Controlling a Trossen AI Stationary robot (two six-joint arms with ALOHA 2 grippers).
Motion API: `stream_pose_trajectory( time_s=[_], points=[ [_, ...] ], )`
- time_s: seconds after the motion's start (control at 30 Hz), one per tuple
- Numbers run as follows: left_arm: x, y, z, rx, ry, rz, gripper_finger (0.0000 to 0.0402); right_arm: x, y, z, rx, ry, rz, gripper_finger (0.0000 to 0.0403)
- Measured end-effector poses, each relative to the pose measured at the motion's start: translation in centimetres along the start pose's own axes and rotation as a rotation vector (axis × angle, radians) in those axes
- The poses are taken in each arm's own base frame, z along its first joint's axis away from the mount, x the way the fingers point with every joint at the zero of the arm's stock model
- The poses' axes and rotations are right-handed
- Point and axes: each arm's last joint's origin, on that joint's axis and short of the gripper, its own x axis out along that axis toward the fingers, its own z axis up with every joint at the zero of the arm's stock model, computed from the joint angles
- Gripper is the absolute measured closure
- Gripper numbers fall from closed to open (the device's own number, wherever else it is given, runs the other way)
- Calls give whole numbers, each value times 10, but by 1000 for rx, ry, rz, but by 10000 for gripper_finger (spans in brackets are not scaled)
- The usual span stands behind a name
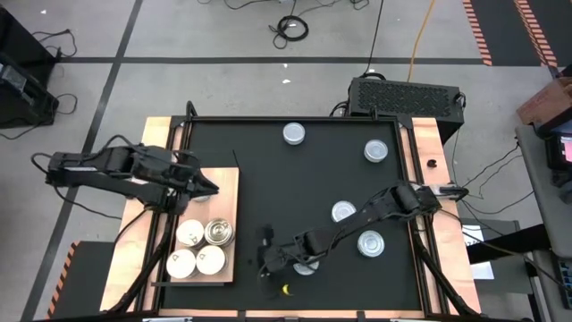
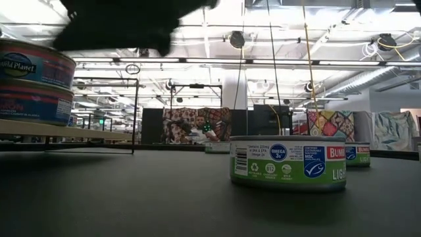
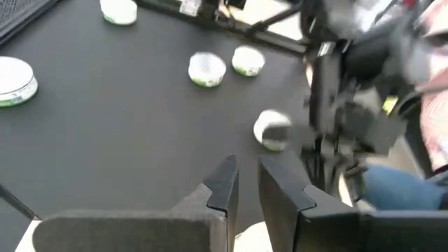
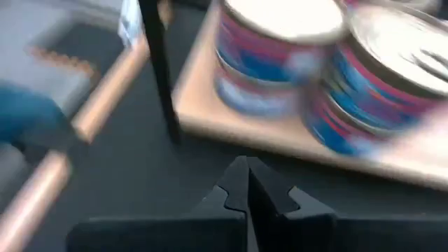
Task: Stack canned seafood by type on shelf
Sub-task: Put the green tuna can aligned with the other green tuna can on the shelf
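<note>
The wooden shelf board (image 1: 223, 183) lies on the black mat's left side. On its near half stand three cream-topped tins (image 1: 189, 233) and one silver-topped tin (image 1: 220, 233); the low view shows tins stacked two high (image 2: 33, 79) there. Several silver-topped tins (image 1: 371, 242) sit loose on the mat, and one (image 1: 307, 265) is half hidden under my right arm. My left gripper (image 1: 213, 188) (image 3: 245, 171) hovers over the board's far half, open by a narrow gap. My right gripper (image 1: 266, 259) (image 4: 246, 175) is shut and empty, low over the mat beside the board, facing the blue-labelled tins (image 4: 269, 52).
Two more tins stand near the mat's far edge (image 1: 294, 134) (image 1: 376, 150). A green-labelled tin (image 2: 287, 163) stands close in the low view. A thin black post (image 4: 159, 66) rises at the board's corner. A black box (image 1: 407, 94) sits beyond the far edge. A person (image 2: 197, 131) is far back in the room.
</note>
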Motion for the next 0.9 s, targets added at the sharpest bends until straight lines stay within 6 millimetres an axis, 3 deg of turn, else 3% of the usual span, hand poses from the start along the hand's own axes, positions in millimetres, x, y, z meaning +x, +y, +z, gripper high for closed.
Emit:
stream_pose_trajectory(
  time_s=[0.1, 0.27, 0.43, 0.53, 0.67, 0.8, 0.9],
  points=[
    [16, 0, 3, 29, 39, 1, 345, -24, -9, -1, -32, 107, -31, 403],
    [46, -1, 12, 68, 97, -66, 345, -77, -27, -28, 18, 177, -54, 403],
    [78, -2, 28, 102, 127, -63, 345, -141, -33, -64, 155, 61, -85, 403],
    [100, -3, 38, 175, 122, -75, 345, -166, -27, -87, 236, -3, -11, 403],
    [136, 0, 41, 249, 93, -93, 345, -181, -14, -111, 280, -10, 97, 403],
    [167, 3, 40, 333, 64, -100, 345, -181, -2, -129, 314, 70, 123, 403],
    [183, 5, 39, 412, 39, -105, 345, -180, 9, -134, 296, 114, 245, 403]
  ],
)
